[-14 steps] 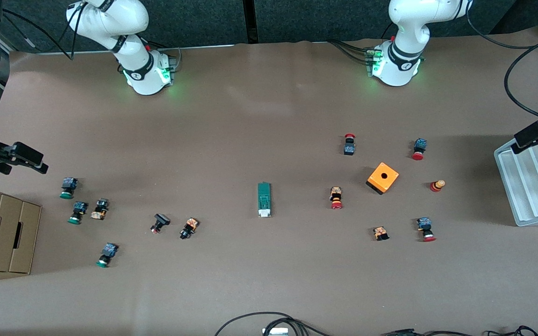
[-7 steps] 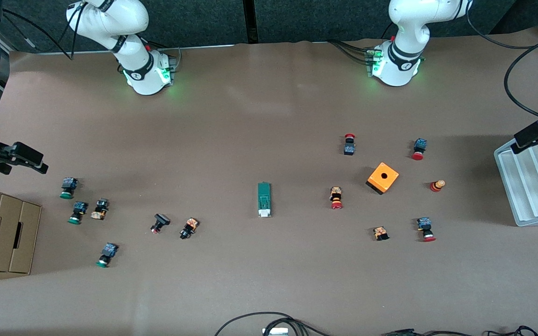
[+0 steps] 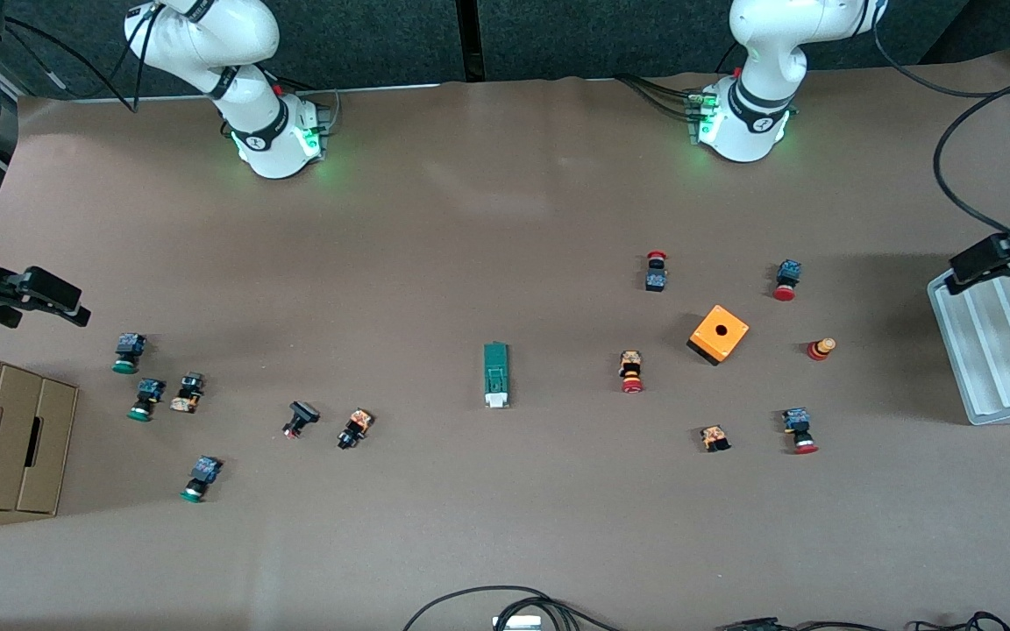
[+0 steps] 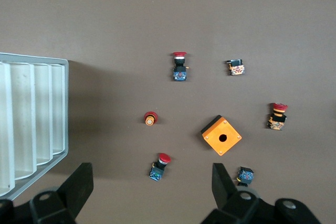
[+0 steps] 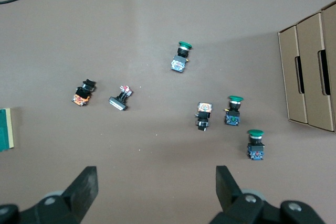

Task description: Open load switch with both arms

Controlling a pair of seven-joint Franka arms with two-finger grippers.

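Load switch [image 3: 496, 374] sits alone mid-table, flat on the brown mat, its long axis running 12 to 6 on the front view's clock, with the white handle piece [image 3: 496, 400] at the 6 o'clock end. Nothing touches it. The closest neighbours are a red-capped pushbutton [image 3: 631, 372] out at 3 o'clock and a black pushbutton [image 3: 354, 428] at about 8 o'clock, both well apart from it.

And both arms are a long way off! The right gripper [image 5: 156, 190] hangs over the green-capped pushbuttons [image 5: 232, 110] near the cardboard box [image 3: 5, 438], out at 9 o'clock from the switch, jaws spread wide and holding nothing. The left gripper [image 4: 151, 174] hovers by the rim of the grey tray [image 4: 62, 108], out around 2 o'clock, jaws also fully apart and empty.

So the step in hand looks like the approach, with nothing of the opening done yet. To do it well, I'd bring each gripper in along the 9-to-3 line and share the work: one clamps the green body across its narrow width to pin it, the other takes the white handle. Come down square to the long axis, or the slim block may skid or twist on the mat. The left arm should pass clear of the orange box [image 3: 719, 333] on its way in. Pin first, then pull.
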